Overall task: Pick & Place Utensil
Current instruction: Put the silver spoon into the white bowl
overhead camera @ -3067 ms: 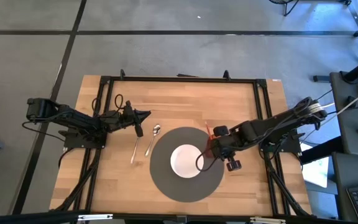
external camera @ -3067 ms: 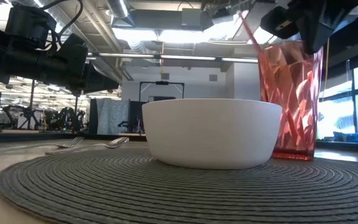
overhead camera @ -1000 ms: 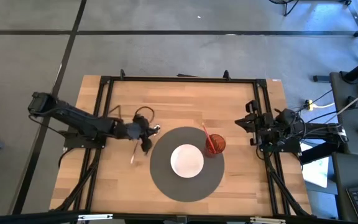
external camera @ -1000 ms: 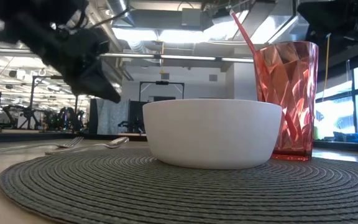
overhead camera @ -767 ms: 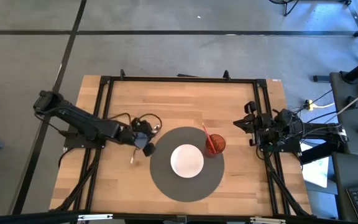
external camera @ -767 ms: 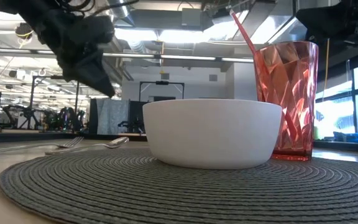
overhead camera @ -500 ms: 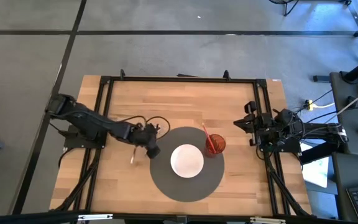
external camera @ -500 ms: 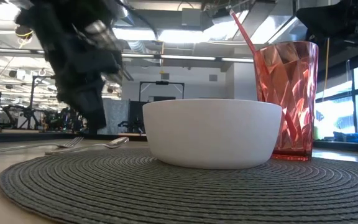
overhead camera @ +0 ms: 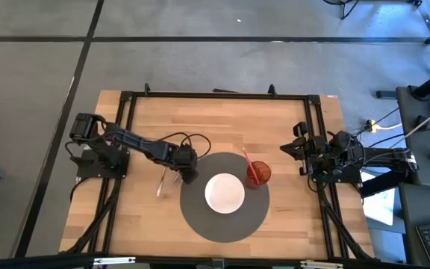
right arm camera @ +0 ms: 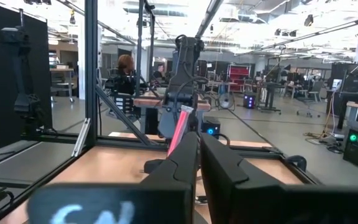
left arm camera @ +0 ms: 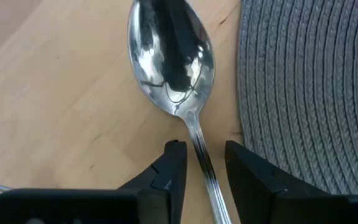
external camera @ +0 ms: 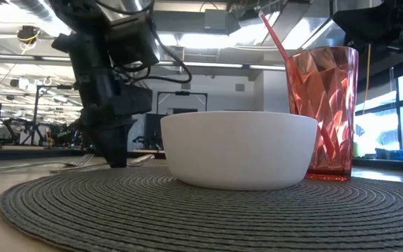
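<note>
The grasp is at hand: the left gripper point(left arm camera: 199, 163), fingers spread, straddles the spoon point(left arm camera: 174, 68) handle beside the mat point(left arm camera: 309, 93) and next must pinch and lift.

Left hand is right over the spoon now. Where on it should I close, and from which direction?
Grip the spoon on its thin handle just behind the bowl, coming straight down. It lies flat on the wood beside the placemat, and the left hand already straddles the handle with jaws open. Judging by that, closing there looks cleanest.
</note>
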Controlling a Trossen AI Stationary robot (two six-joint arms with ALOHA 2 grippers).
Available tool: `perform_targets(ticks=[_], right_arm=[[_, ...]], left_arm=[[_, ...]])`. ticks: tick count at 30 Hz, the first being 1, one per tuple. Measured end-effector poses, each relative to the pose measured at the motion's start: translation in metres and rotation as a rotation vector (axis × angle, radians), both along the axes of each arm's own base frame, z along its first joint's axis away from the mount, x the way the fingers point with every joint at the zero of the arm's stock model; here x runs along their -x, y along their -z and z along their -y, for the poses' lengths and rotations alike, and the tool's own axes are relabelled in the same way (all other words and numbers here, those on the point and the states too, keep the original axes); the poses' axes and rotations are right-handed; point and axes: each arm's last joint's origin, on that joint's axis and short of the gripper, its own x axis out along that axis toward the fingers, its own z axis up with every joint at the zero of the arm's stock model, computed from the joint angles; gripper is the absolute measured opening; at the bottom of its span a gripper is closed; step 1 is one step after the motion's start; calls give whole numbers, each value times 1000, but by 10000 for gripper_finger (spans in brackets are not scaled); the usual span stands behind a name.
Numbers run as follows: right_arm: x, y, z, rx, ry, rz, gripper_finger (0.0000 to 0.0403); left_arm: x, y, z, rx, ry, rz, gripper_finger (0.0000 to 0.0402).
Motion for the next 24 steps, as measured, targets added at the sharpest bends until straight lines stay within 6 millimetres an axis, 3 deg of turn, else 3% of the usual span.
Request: perform_targets(ticks=[5, 11, 15, 20, 24], right_arm=[[0, 0, 0, 0, 0, 0, 21], [0, 0, 0, 0, -1, 0, 21], [0, 0, 0, 0, -1, -3, 21], [0, 0, 0, 2, 0, -3, 21], [0, 0, 0, 4, 0, -3, 21]], left_arm=[[1, 1, 1, -24, 40, -17, 79], [-1, 0, 5, -103, 150, -7, 15], [1, -4, 4, -145, 163, 2, 14], [4, -25, 4, -195, 184, 62, 11], [0, -58, 14, -229, 228, 127, 9]])
